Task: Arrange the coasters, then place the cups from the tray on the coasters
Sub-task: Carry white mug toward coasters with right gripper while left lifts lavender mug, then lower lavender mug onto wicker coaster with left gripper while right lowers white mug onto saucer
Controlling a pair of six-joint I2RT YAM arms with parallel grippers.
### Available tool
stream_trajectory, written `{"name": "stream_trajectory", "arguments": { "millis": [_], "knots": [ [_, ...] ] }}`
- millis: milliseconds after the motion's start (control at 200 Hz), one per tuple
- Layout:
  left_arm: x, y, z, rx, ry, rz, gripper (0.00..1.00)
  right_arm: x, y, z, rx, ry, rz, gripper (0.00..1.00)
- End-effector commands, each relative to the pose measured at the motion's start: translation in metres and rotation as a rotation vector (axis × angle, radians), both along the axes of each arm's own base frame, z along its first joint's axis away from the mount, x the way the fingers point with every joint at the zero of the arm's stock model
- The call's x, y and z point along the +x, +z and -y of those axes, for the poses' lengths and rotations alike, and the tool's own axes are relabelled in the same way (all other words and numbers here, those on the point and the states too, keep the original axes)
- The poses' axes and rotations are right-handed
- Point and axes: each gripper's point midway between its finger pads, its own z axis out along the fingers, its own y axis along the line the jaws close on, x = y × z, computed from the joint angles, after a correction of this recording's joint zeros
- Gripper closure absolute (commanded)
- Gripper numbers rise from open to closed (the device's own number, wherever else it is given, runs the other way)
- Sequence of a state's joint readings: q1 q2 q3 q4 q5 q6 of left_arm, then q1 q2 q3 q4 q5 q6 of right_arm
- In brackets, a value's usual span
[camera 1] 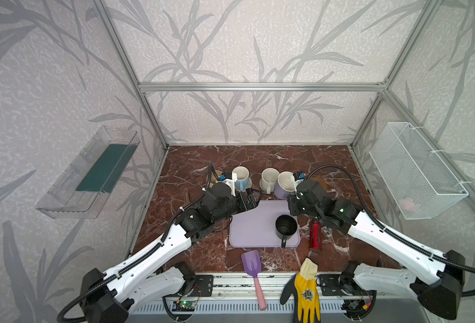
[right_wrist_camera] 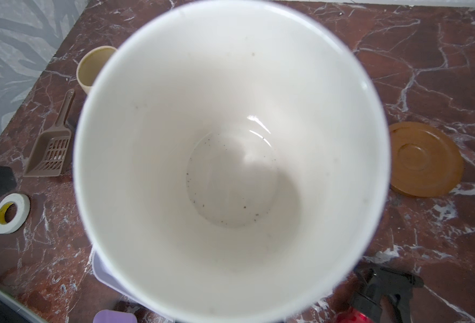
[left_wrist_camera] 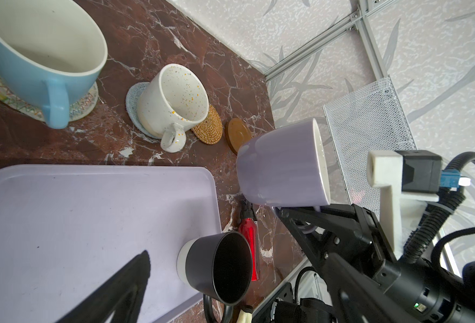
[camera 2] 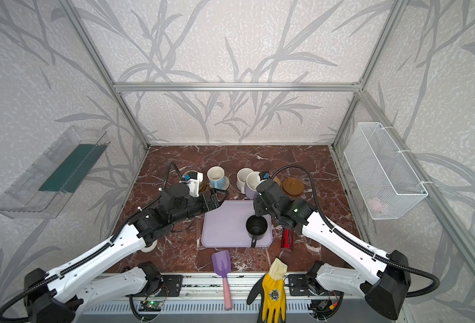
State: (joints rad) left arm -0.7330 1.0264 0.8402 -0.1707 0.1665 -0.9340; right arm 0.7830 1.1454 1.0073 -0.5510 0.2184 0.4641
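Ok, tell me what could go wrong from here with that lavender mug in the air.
1. The free rattan coaster lies close beside the speckled mug; setting the lavender mug there could bump that mug off its grey-blue coaster.
2. The right jaws pinch only its handle, so it may swing or slip.
3. Fetching the black mug next, the reach skirts the red spray bottle and might knock it.

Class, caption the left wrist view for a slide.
Right gripper holds lavender cup aloft; black cup stands on tray.
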Motion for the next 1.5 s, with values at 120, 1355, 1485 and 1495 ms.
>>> {"name": "stream_trajectory", "arguments": {
  "millis": [120,1355,1485,1495],
  "knots": [
    [0.015,0.013,0.029,-0.001,-0.063,0.023,0.01,0.024,0.011,0.009,0.029,-0.038,0.045,0.98],
    [0.064,-0.029,0.105,0.074,-0.177,-0.068,0.01,0.157,-0.076,0.062,-0.111,-0.298,-0.072,1.0],
    [0.068,-0.034,0.105,0.107,-0.177,-0.071,0.01,0.167,-0.076,0.063,-0.113,-0.311,-0.087,1.0],
    [0.068,-0.034,0.105,0.112,-0.179,-0.07,0.01,0.167,-0.075,0.063,-0.111,-0.313,-0.087,1.0]
  ]
}}
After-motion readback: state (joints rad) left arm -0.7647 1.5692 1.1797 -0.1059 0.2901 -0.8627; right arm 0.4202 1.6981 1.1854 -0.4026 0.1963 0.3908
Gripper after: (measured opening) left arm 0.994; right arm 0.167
